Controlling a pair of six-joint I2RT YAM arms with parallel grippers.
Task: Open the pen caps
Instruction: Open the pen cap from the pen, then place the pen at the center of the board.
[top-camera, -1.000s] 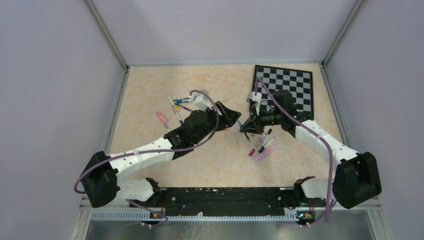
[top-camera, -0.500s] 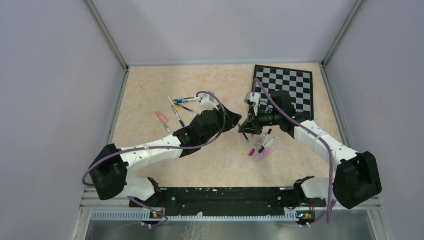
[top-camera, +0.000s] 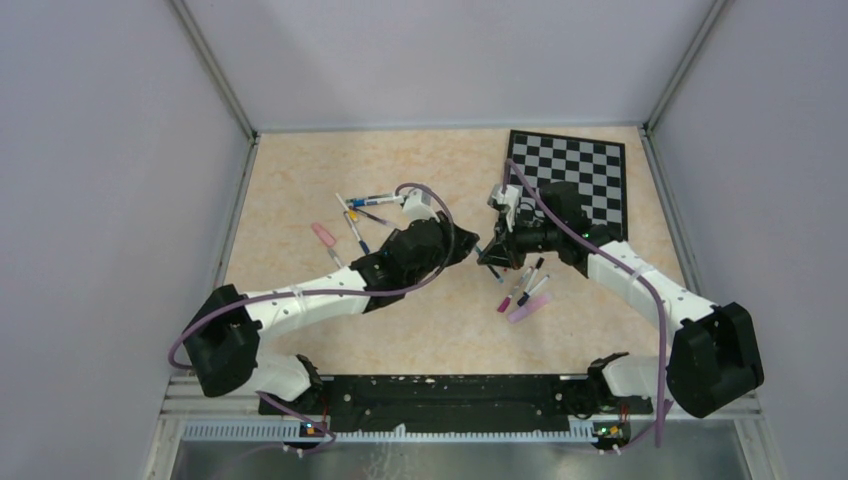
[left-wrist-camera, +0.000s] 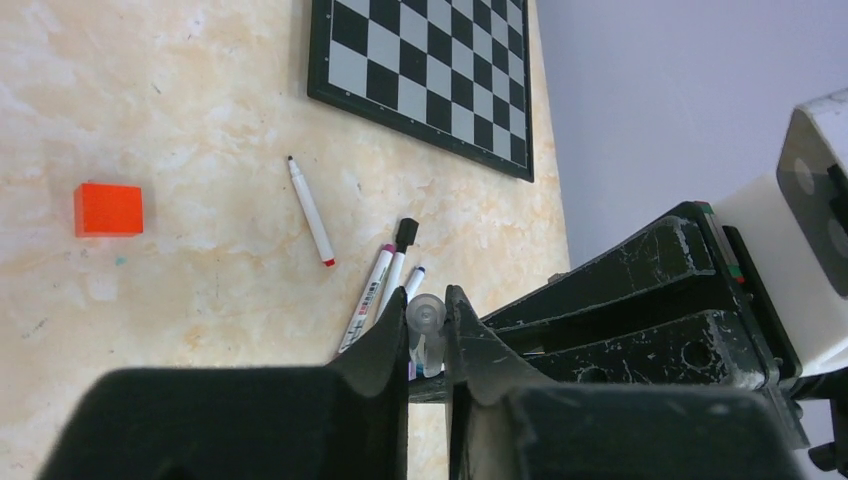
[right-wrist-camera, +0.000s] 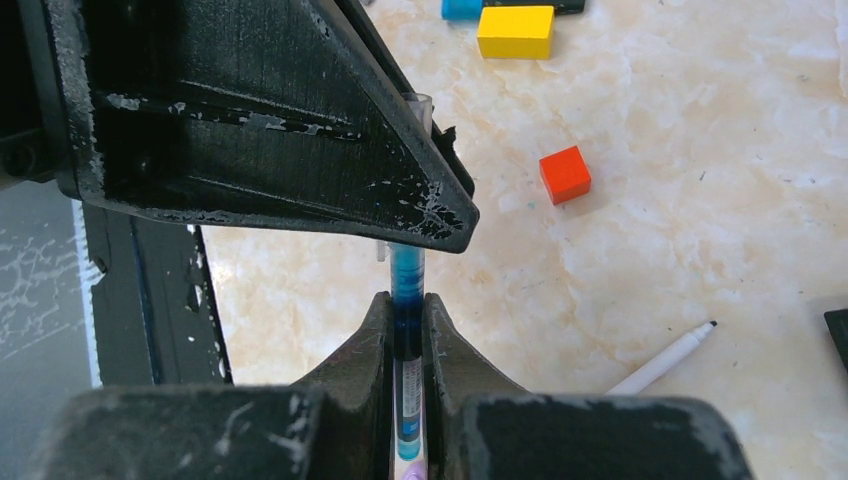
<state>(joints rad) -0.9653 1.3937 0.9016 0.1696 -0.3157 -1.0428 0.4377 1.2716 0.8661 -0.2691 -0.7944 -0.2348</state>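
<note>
Moved: left gripper (top-camera: 466, 246) lowered slightly beside right gripper (right-wrist-camera: 406, 303), just left of the chessboard (top-camera: 570, 185), above the desk (top-camera: 300, 190). Left jaws pinch the clear pen cap (left-wrist-camera: 425, 314); right jaws pinch the blue pen (right-wrist-camera: 407, 275) barrel.

You won't find any text here that you can read. The blue pen (right-wrist-camera: 407, 268), clamped in the right end effector (right-wrist-camera: 407, 305), has a strip of fine print on its pale barrel label, but it is too small to make out. In the left wrist view, the white marker pens (left-wrist-camera: 368, 295) lying on the bench (left-wrist-camera: 200, 120) show faint dark print along their barrels, and that is illegible too.
</note>
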